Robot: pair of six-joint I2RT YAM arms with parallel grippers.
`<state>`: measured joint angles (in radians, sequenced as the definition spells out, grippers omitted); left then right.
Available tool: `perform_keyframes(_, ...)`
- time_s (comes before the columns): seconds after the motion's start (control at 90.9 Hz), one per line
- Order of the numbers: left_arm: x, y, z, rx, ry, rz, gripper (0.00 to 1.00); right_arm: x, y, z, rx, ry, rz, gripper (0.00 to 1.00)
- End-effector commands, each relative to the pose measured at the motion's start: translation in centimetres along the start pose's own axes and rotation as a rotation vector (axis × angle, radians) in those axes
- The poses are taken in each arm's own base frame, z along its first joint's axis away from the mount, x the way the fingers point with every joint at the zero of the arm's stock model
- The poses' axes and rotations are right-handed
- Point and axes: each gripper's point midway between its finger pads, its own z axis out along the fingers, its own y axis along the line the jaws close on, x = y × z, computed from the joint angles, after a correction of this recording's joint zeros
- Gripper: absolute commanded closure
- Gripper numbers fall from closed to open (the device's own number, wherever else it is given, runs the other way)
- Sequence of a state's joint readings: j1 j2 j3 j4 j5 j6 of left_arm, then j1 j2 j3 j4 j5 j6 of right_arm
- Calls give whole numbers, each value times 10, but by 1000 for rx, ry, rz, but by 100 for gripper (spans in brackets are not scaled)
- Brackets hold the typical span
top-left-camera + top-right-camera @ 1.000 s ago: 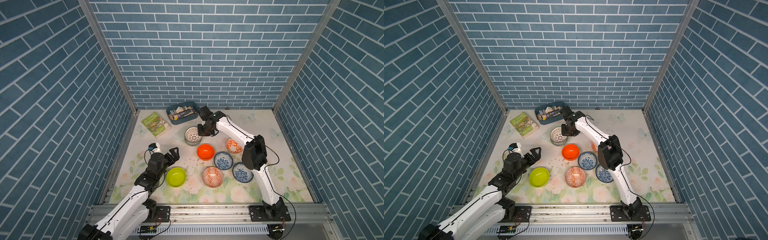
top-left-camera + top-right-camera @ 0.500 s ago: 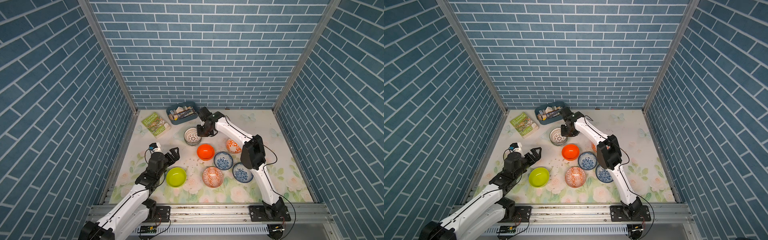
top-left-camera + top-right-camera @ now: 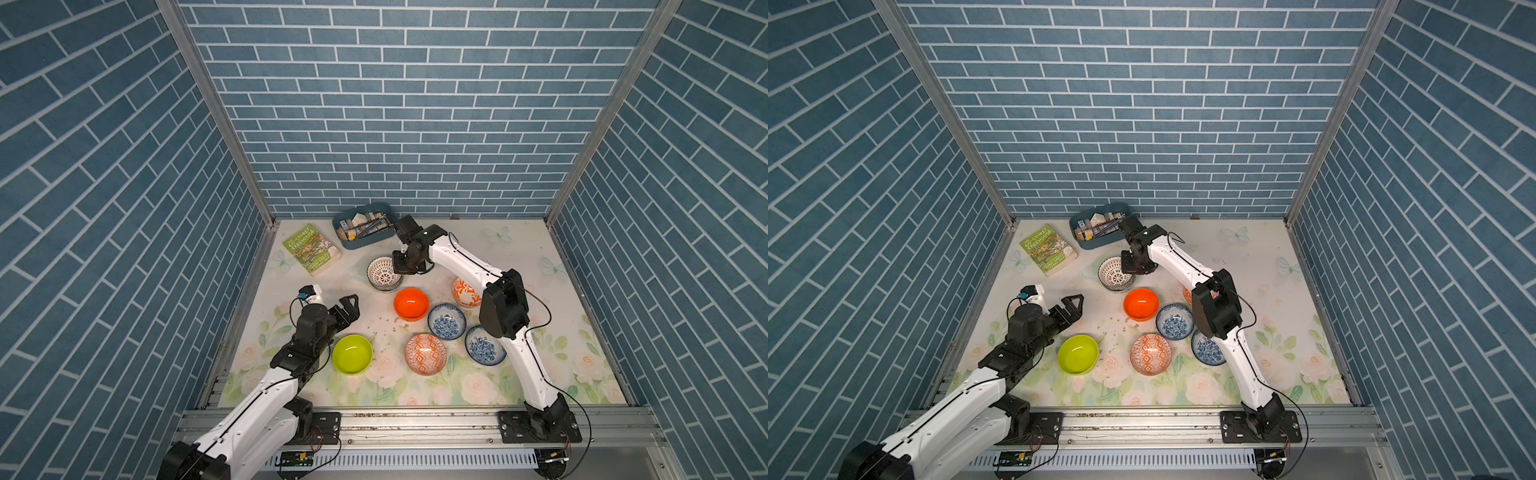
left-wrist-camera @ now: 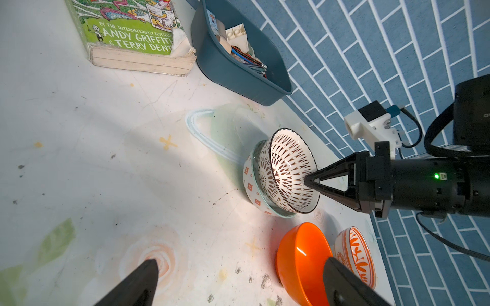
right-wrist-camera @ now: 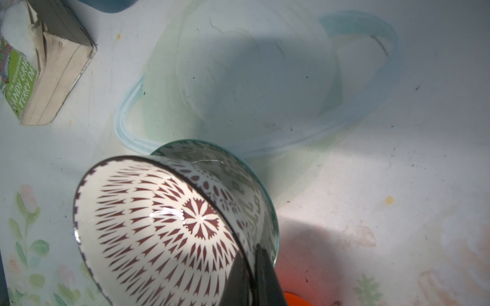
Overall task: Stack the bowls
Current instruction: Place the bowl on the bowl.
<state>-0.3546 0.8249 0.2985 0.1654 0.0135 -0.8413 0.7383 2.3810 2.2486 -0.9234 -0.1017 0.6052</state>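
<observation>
1. Two thin fingers (image 5: 242,278) of the right gripper (image 4: 307,181) are clenched on the rim of the white lattice bowl (image 4: 289,169), one inside the wall and one outside.
2. From that pinch the lattice bowl hangs straight over, and partly inside, the grey-green geometric bowl (image 4: 250,186). It lies tilted, with the pinched side of its rim higher than the far side, so it looks not yet seated level.
3. Being round, neither bowl has a long axis. What counts, I judge, is that the upper bowl's foot drops into the lower bowl's hollow when the pinch lets go.
4. Looks: cream glaze with dark dart-shaped marks running out from a flower at the centre and a dark rim. The bowl beneath has a pale green rim edge.
5. This pair stands at the back of the table, near the blue tray (image 3: 365,243) and just behind the plain orange bowl (image 3: 411,304).
6. Further out, the left gripper (image 3: 348,307) hovers with jaws spread and nothing between them. It is the nearer arm for the lime green bowl (image 3: 352,354), and well apart from the pair.
</observation>
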Motion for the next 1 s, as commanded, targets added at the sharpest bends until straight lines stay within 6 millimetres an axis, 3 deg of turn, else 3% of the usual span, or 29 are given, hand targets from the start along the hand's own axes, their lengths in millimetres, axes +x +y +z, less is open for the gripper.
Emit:
perform_keyframes(0.0,-9,-8,-1,25,-22,10,0,-8,7,-1,-39,-25,16,100)
perform_keyframes(0.803,-7,-7,2,20,-12,9,0,1,-5,14,3,-12,36,100)
perform_keyframes(0.99,-7,-6,3,17,-10,8,0,0,-6,10,9,-14,40,87)
